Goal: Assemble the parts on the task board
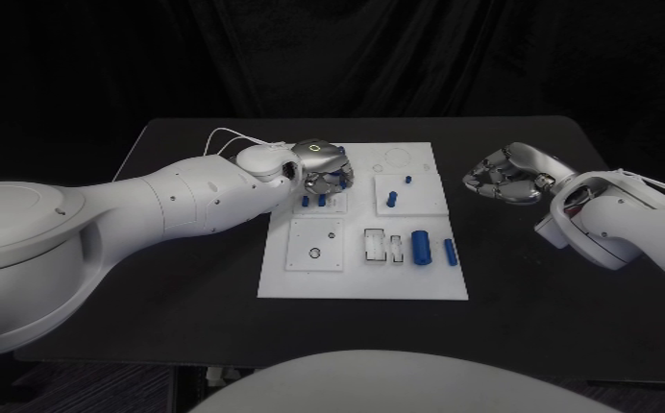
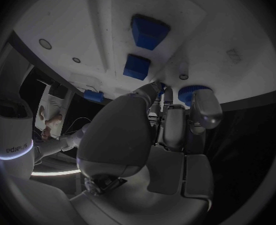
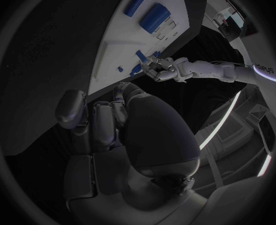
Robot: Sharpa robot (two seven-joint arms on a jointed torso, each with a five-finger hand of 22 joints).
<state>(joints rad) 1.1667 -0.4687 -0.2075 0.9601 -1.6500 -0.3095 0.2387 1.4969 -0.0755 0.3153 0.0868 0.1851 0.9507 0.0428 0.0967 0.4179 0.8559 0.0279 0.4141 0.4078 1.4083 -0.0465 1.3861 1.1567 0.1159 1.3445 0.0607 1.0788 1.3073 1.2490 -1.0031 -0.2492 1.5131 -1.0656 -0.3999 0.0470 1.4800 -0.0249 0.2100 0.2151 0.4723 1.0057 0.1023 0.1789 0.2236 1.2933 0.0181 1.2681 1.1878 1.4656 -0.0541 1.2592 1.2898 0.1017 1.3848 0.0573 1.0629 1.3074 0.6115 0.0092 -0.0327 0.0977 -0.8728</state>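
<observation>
Fingers (image 2: 203, 107) of the left hand (image 1: 319, 165) reach down onto the task board (image 1: 430, 283) at its far left part, fingertips at a small blue part (image 2: 189, 93), though whether they pinch it or only touch it cannot be told; two blue pegs (image 1: 313, 201) stand just beside that hand. Right hand (image 1: 507, 175) hovers off the board's right edge over the black table (image 1: 554, 317), fingers curled in on nothing; more blue parts (image 1: 420, 248) lie along the board's near side.

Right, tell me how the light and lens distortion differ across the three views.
Head view: even light, straight edges; the flat white task board stands bright against the black table, and a ring glows on the silver left hand. Left wrist view: fisheye, dim; the board bulges and small blue parts loom. Right wrist view: darkest; the silver right hand is shadowed and the board's edge curves.
</observation>
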